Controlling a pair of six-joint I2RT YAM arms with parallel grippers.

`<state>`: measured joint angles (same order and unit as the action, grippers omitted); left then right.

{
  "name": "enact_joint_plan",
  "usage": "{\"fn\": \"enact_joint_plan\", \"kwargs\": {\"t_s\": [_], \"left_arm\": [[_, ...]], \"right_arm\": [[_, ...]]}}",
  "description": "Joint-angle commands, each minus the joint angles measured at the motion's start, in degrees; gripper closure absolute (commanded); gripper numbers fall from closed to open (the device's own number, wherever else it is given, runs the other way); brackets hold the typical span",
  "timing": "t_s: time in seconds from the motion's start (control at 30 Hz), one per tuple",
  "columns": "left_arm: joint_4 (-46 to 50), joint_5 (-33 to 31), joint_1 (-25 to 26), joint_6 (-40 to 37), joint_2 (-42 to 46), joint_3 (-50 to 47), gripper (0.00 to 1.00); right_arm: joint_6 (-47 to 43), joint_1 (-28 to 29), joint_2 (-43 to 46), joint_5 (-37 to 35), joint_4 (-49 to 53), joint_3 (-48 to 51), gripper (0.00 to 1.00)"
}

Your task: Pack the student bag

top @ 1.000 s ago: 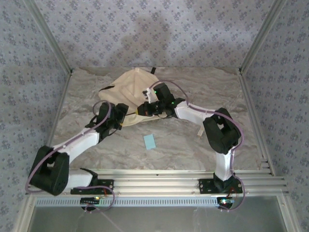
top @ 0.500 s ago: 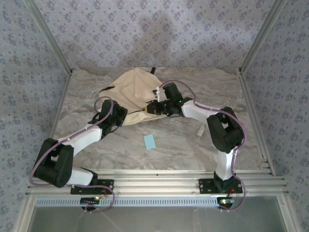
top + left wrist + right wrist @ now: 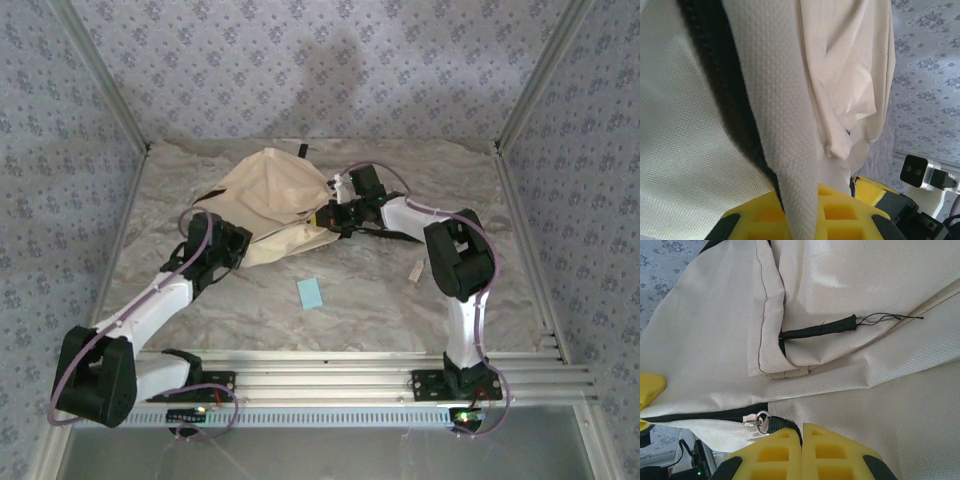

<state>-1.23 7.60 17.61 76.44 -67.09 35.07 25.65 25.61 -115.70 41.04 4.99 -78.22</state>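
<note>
Lying toward the far side of the marbled worktop (image 3: 380, 290), the soft cream-beige fabric student bag (image 3: 270, 190) is pinched at both sides: left gripper (image 3: 240, 245) clamped on a fabric fold, right gripper (image 3: 322, 215) clamped on its black zipper tab (image 3: 776, 424).

Two arms, same build: left arm (image 3: 150, 300), right arm (image 3: 462, 320). White link shells, bulky black joint housings (image 3: 95, 372). Thin lilac cable (image 3: 62, 375) looping outside each arm from base to wrist. Left hand (image 3: 801, 220), right hand (image 3: 801, 450): yellow fingers (image 3: 836, 452), moulded square recesses, black trim at outer edges.
</note>
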Motion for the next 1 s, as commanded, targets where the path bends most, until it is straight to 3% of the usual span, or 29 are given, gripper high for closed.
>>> {"fn": "enact_joint_plan", "kwargs": {"t_s": [0.0,0.03,0.07,0.1,0.13,0.2,0.27,0.37,0.67,0.73,0.87,0.97], "left_arm": [[2.79,-0.62,-2.43,-3.59,-1.43,2.02,0.7],[3.91,0.49,-1.96,-5.86,-2.36,3.99,0.45],[7.06,0.2,-1.01,-8.7,-3.09,6.86,0.3],[10.46,-1.06,0.21,-12.01,-3.38,9.44,0.25],[14.23,-3.48,1.97,-15.69,-3.49,12.43,0.21],[18.7,-9.28,5.2,-21.23,-3.11,16.61,0.19],[19.47,-12.93,7.38,-24.88,-2.78,18.88,0.19],[17.4,-13.38,8.06,-27.76,-4.33,20.81,0.19],[14.2,-4.4,11.23,-38.19,-24.91,34.82,0.26],[12.45,-0.92,12.37,-38.07,-30.79,37.32,0.35],[10.4,3.53,14.33,-35.7,-40.52,40.67,0.64],[8.48,5.06,16.56,-33.17,-45.59,41.11,0.73]], "right_arm": [[-1.25,-7.98,1.51,-15.71,4.33,-0.64,1.0],[-0.93,-7.87,2.45,-14.87,4.53,-0.32,0.92],[-0.86,-7.77,3.62,-14.42,4.63,0.41,0.77],[-0.73,-7.66,4.77,-14.42,4.59,1.03,0.64],[-0.61,-7.61,6.16,-14.81,4.79,1.88,0.54],[-0.77,-7.55,8.39,-15.83,5.46,3.07,0.45],[-1.02,-7.5,10.08,-16.94,6.72,3.59,0.43],[-1.29,-7.25,11.11,-19.35,8.43,3.6,0.42],[0.39,-4.17,6.85,-22.26,9.84,-0.11,0.47],[1.11,-3.81,5.46,-22.25,10.21,-1.19,0.52],[2.27,-4.23,5.28,-22.39,9.34,-0.4,0.68],[2.69,-5.28,6.46,-22.91,8.73,1.31,0.72]]}}
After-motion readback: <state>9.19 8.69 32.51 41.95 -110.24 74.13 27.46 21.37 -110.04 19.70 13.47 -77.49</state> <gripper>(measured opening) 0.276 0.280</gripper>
